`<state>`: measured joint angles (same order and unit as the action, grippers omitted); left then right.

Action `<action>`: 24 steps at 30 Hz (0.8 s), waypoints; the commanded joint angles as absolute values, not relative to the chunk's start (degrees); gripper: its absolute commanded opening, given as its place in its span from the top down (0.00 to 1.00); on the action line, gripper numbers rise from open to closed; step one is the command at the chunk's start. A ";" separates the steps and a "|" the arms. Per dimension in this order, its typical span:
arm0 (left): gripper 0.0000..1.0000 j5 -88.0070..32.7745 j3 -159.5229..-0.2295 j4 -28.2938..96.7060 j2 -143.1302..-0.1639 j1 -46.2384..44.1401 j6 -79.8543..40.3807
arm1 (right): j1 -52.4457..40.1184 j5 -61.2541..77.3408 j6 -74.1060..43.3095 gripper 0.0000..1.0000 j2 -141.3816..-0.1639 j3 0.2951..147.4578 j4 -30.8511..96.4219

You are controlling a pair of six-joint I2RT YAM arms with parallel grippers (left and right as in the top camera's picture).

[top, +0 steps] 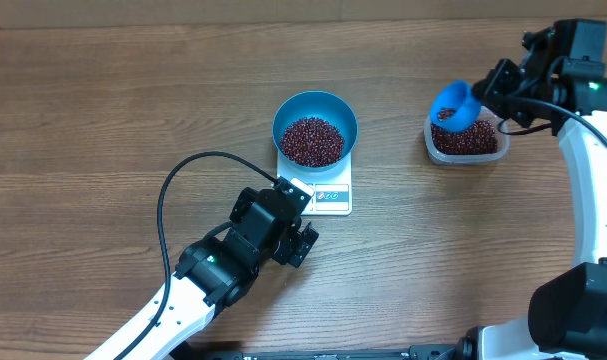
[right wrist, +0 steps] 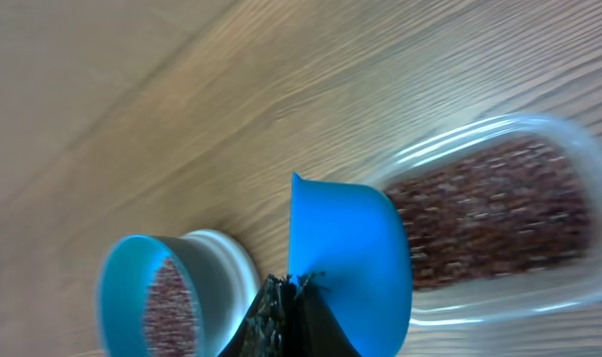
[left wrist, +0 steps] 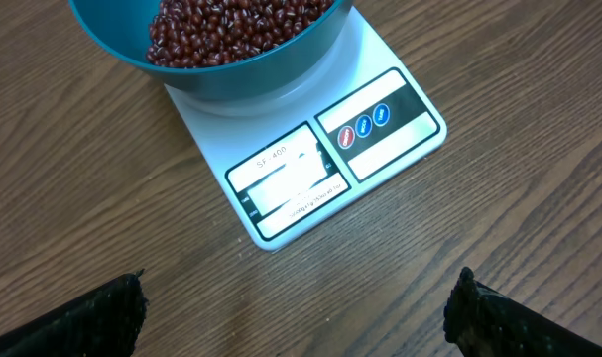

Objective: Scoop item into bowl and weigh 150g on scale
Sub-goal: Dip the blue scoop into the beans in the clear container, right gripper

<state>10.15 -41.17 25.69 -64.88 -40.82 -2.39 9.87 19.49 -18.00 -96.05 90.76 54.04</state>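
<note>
Though beans [top: 313,141] half-fill the bowl [top: 283,118] on the scale [top: 328,197], its illegible display [left wrist: 286,183] leaves the weight unconfirmed. Right gripper [top: 488,92] clamps the scoop [top: 453,102] over the tub [top: 466,143]; left gripper [left wrist: 296,307] gapes.

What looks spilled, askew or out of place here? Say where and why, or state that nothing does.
Nothing stands out. The beans lie inside the bowl, which sits on the scale, and inside the clear tub; none show loose on the table.
</note>
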 commanded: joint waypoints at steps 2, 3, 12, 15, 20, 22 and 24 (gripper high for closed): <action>0.01 10.94 -40.49 25.52 -64.49 -40.51 -1.28 | 11.27 12.58 -7.64 0.96 -94.17 92.55 54.37; 0.00 10.94 -40.49 25.52 -64.49 -40.51 -1.26 | 11.27 11.70 -5.80 0.96 -94.17 92.55 54.37; 0.00 10.94 -40.49 25.52 -64.49 -40.51 -1.26 | 7.44 -7.66 10.63 0.96 -94.17 92.55 53.52; 0.00 10.94 -40.49 25.52 -64.49 -40.51 -1.28 | 5.67 -9.06 12.69 0.96 -94.17 92.55 53.49; 0.01 10.94 -40.49 25.52 -64.49 -40.51 -1.28 | -0.47 -21.10 13.61 0.96 -94.19 92.55 53.49; 0.01 10.94 -40.49 25.52 -64.49 -40.51 -1.28 | -2.68 -25.91 13.61 0.96 -94.19 92.55 53.49; 0.00 10.94 -40.49 25.52 -64.49 -40.51 -1.26 | -4.14 -29.30 13.58 0.96 -94.19 92.55 53.47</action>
